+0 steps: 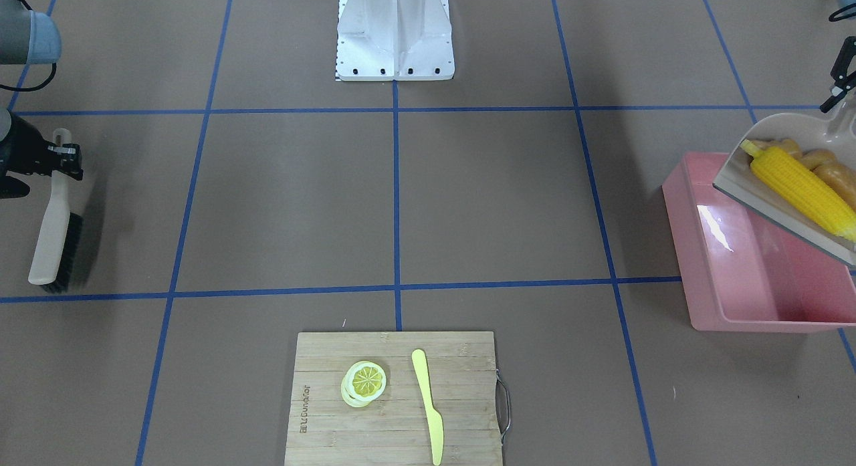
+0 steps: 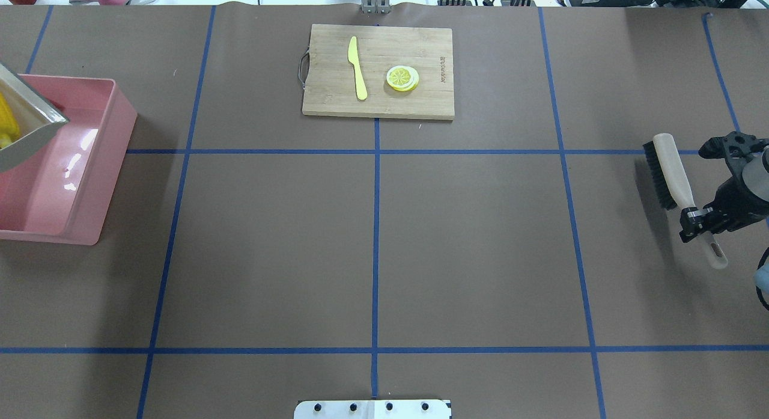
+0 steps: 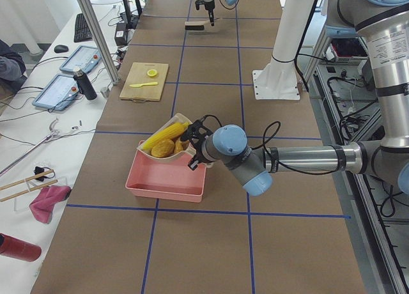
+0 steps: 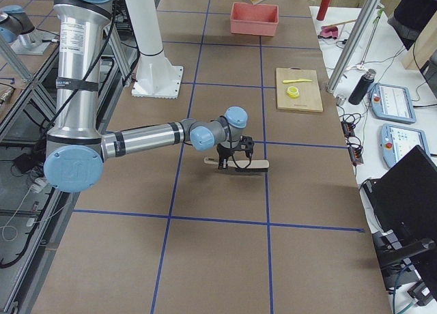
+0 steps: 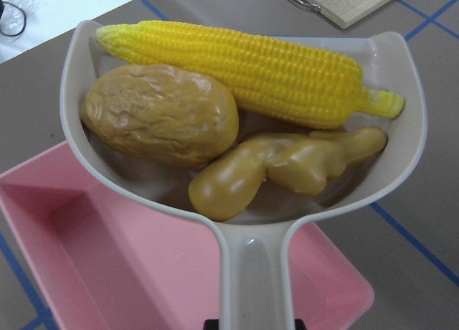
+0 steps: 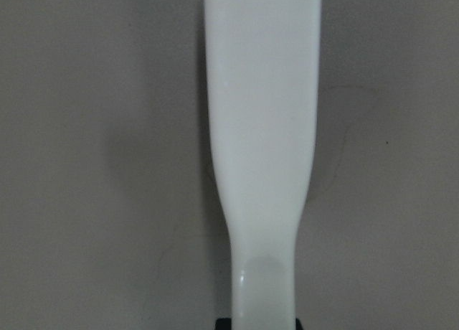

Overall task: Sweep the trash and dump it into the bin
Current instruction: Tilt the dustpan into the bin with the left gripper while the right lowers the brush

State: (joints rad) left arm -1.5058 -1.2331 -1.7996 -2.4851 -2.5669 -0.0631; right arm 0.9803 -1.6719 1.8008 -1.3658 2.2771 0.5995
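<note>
My left gripper [image 5: 249, 324] is shut on the handle of a beige dustpan [image 5: 252, 265] and holds it level over the pink bin [image 5: 107, 265]. In the pan lie the yellow corn cob [image 5: 244, 72], the brown potato [image 5: 161, 115] and the tan ginger root [image 5: 280, 168]. The front-facing view shows the pan [image 1: 769, 205] above the bin's [image 1: 735, 252] far end. My right gripper [image 2: 697, 217] is shut on the pale handle of a black-bristled brush [image 2: 670, 172], which hangs low over the table at its right edge.
A wooden cutting board [image 2: 336, 100] at the table's far middle bears a pale yellow plastic knife [image 2: 357, 67] and stacked lemon slices [image 2: 402, 78]. The robot's white base [image 1: 394, 38] stands at the near middle. Blue tape lines grid the brown table.
</note>
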